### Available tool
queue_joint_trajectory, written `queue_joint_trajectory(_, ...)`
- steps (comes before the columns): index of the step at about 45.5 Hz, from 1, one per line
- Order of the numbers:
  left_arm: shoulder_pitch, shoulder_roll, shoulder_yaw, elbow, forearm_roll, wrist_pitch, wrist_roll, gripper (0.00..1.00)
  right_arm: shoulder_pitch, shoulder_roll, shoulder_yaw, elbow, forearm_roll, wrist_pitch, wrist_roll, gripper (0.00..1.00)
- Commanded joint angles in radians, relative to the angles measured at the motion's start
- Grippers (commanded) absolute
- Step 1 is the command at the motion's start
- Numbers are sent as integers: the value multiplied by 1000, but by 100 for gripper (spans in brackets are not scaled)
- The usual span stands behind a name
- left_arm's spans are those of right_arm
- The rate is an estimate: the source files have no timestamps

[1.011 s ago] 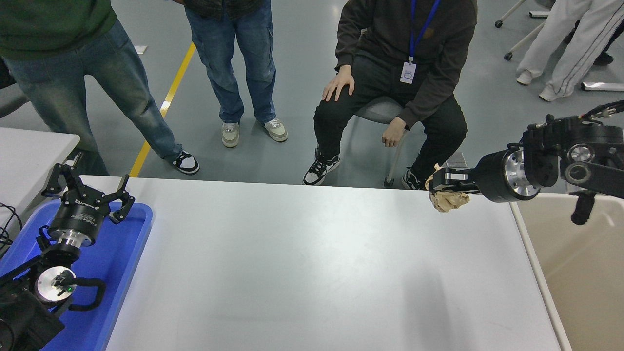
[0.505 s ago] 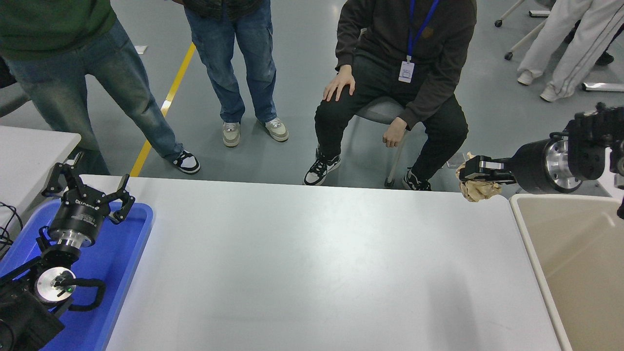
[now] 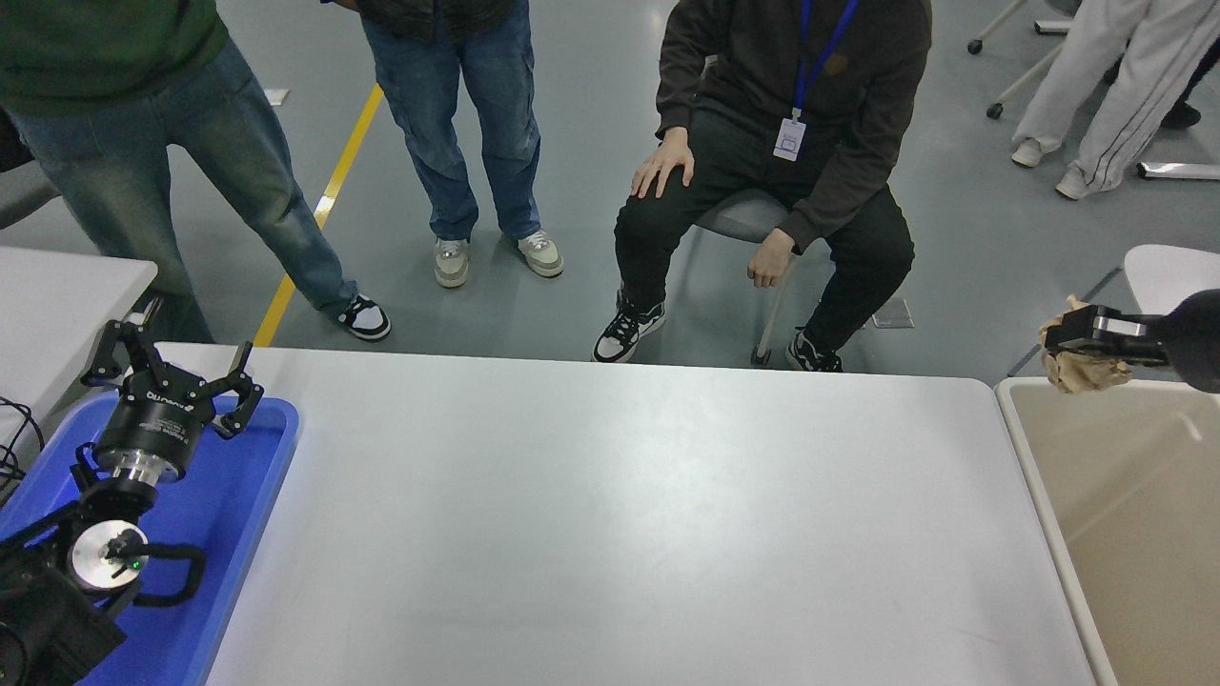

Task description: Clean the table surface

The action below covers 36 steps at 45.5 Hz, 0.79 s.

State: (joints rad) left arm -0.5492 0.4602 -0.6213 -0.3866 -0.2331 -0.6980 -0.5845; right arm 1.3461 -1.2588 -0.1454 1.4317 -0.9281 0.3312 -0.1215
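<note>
The floor [image 3: 591, 143] is smooth grey, glossy under overhead light, with a yellow line [image 3: 319, 214] running diagonally toward the upper right. A grey stool [image 3: 753, 214] stands mid-room beyond the desk's far edge. A smaller white tabletop [image 3: 57, 295] sits at the left edge. Wheeled chair legs [image 3: 1015, 57] show top right.

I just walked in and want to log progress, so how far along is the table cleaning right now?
Nearly finished, it seems. Done: the table surface shows no loose litter. In hand: the right gripper is shut on a crumpled brown paper wad, held over the far edge of the beige bin. Left: release the wad into the bin. The left gripper is parked open over the blue tray.
</note>
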Motion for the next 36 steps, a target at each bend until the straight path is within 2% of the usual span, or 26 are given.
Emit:
queue_joint_trajectory(1, 0, 0, 0, 0, 0, 0, 0, 100, -62, -47, 1, -79, 11, -23, 75, 0)
queue_joint_trajectory(9, 0, 0, 0, 0, 0, 0, 0, 100, -128, -40, 1, -158, 69, -75, 129, 0)
queue_joint_trajectory(16, 0, 0, 0, 0, 0, 0, 0, 100, -199, -8, 1, -277, 132, -107, 223, 0)
queue_joint_trajectory(36, 0, 0, 0, 0, 0, 0, 0, 100, -399, 79, 3, -456, 336, -205, 347, 0)
